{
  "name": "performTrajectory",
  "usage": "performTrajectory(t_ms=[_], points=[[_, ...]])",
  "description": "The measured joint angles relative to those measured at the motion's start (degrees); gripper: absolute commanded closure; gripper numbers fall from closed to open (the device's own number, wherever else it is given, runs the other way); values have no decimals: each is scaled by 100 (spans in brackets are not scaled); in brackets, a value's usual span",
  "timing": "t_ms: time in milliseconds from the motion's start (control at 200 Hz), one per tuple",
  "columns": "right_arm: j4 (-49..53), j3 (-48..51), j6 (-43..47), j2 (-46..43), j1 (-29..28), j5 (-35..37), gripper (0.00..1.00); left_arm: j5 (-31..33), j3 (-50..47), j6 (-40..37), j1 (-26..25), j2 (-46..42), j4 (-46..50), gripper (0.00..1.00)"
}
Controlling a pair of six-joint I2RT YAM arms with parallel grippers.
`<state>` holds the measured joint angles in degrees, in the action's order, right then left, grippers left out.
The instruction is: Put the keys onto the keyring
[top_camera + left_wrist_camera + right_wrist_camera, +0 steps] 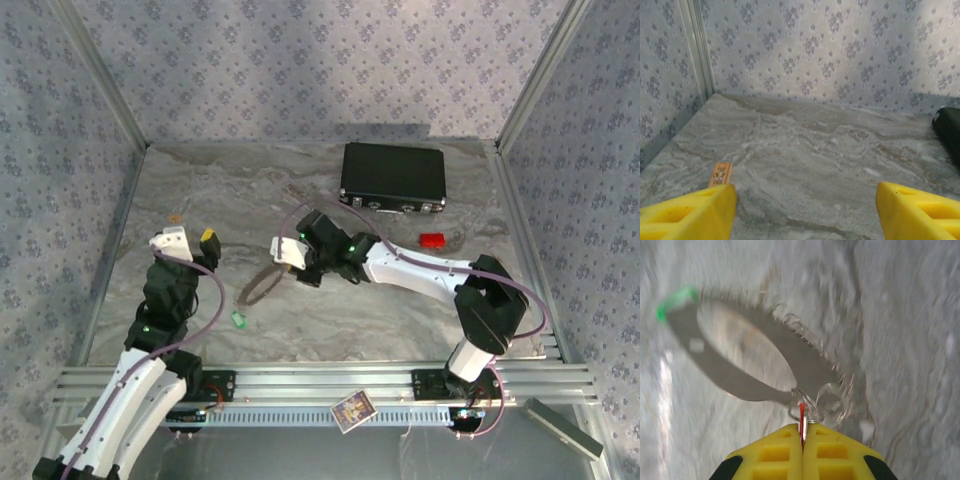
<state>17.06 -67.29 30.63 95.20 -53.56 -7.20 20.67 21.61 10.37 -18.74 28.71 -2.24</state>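
Note:
My right gripper (802, 434) is shut on the red key (801, 421), held edge-on with its small metal ring just past the fingertips. The key's tip touches the near end of the keyring (790, 320), a broad grey loop hanging from the gripper. The green key (671, 304) lies on the table at the loop's far end. From above, the right gripper (287, 252) is at the loop's (245, 294) upper end and the green key (238, 320) lies just past the lower end. My left gripper (806, 196) is open over bare table at the left (192, 240).
A black box (392, 178) stands at the back right, its corner at the edge of the left wrist view (947, 127). A red block (432, 240) lies just behind the right arm. A small orange tag (721, 174) lies by the left finger. A card (352, 408) rests on the front rail.

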Motion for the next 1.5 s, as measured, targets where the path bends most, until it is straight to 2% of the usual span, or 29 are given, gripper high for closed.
performTrajectory(t_ms=[195,550,605,755,844,954,1064,1179,1344,1504], points=[[750,527,358,142,39,649,100,96,-70,68,17,448,-164,27],[1394,605,494,280,-238,1526,100,184,-70,-87,201,721,-251,24],[1523,608,481,282,-291,1613,95,195,-70,-120,227,745,-264,23],[1836,623,424,339,-350,1696,71,232,-70,-236,293,835,-282,19],[2009,691,339,348,-337,1637,64,258,-70,-308,367,949,-343,16],[2063,835,258,197,-197,1375,61,280,-70,-385,470,1158,-402,0],[1969,1130,153,-476,260,916,57,275,-70,-481,619,1335,-446,0],[1318,1587,-153,-1687,1095,417,56,208,-70,-498,817,1563,-612,0],[-614,2640,-1078,-3077,2577,286,52,-11,-72,-608,1025,2164,-962,0],[-2417,3768,-1834,-3176,3799,595,52,-345,-153,-645,1314,2557,-1322,0]])
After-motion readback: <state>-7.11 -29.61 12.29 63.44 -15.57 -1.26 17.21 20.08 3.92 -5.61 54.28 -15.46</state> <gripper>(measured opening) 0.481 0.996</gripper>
